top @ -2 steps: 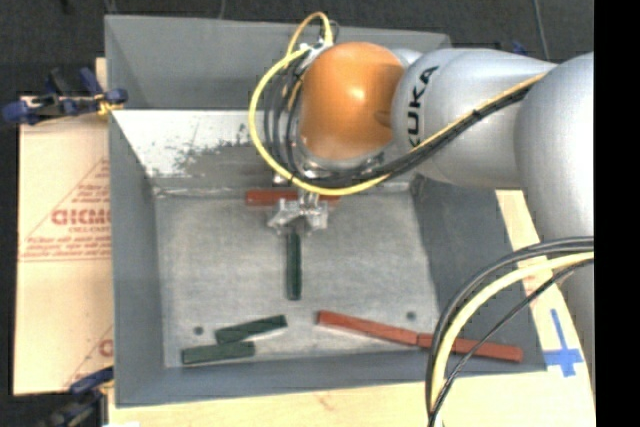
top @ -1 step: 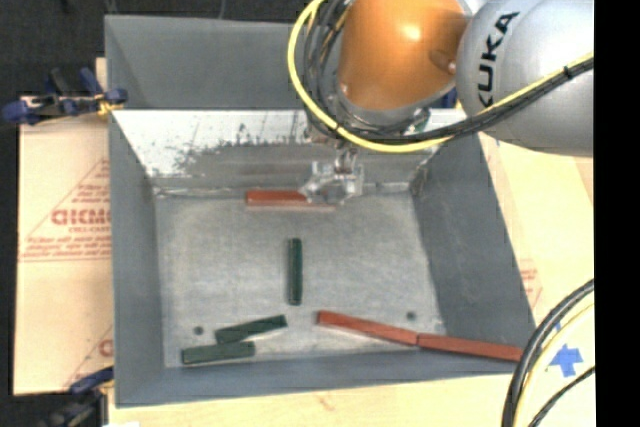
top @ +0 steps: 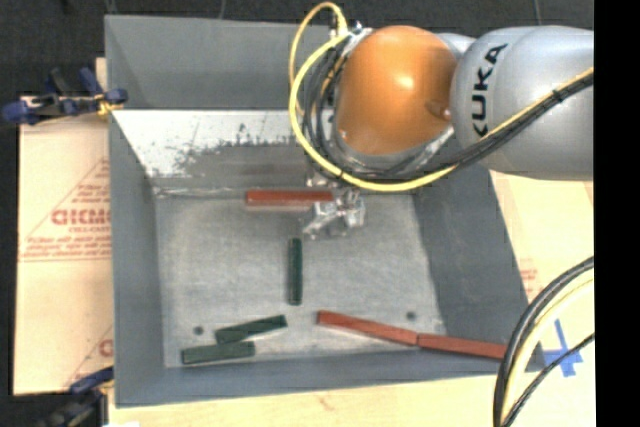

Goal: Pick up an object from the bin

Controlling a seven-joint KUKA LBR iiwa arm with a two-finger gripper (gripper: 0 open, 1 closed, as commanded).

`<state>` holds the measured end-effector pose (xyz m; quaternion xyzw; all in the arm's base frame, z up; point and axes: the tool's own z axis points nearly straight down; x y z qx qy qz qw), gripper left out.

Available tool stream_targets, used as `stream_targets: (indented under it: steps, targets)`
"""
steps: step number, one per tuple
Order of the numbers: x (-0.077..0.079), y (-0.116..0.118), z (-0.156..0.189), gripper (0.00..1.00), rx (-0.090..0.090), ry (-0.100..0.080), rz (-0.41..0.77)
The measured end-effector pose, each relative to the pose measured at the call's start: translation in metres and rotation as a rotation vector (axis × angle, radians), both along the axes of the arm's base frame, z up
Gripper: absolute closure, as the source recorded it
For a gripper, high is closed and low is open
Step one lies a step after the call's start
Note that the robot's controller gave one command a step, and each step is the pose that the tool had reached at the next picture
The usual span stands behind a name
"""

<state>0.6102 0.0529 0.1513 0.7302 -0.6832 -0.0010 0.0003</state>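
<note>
My gripper [top: 335, 215] hangs low near the back wall of the bin, under the orange wrist cover. Its metal fingers sit at the right end of a red-brown flat stick [top: 280, 199] that lies left to right along the back of the bin floor. Whether the stick is between the fingers I cannot make out. Just below the gripper, a dark green stick [top: 295, 270] lies upright in the picture, in the middle of the floor.
Two more dark green sticks [top: 232, 339] lie side by side at the front left. Two red-brown sticks lie end to end at the front right, the right one reaching onto the bin's wall. The arm reaches in from the right above the bin's back right part.
</note>
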Motion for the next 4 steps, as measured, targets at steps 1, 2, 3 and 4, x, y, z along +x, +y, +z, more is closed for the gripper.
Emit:
stream_targets:
  steps: [1, 2, 3, 4]
  targets:
    - [0.012, 0.027, -0.013, 1.00, 0.002, -0.005, 0.163]
    - [0.002, 0.022, 0.018, 1.00, 0.001, -0.008, 0.158]
    - [0.002, 0.023, 0.016, 0.00, 0.002, -0.005, 0.156]
    - [-0.013, 0.014, 0.014, 0.00, 0.001, -0.003, 0.719]
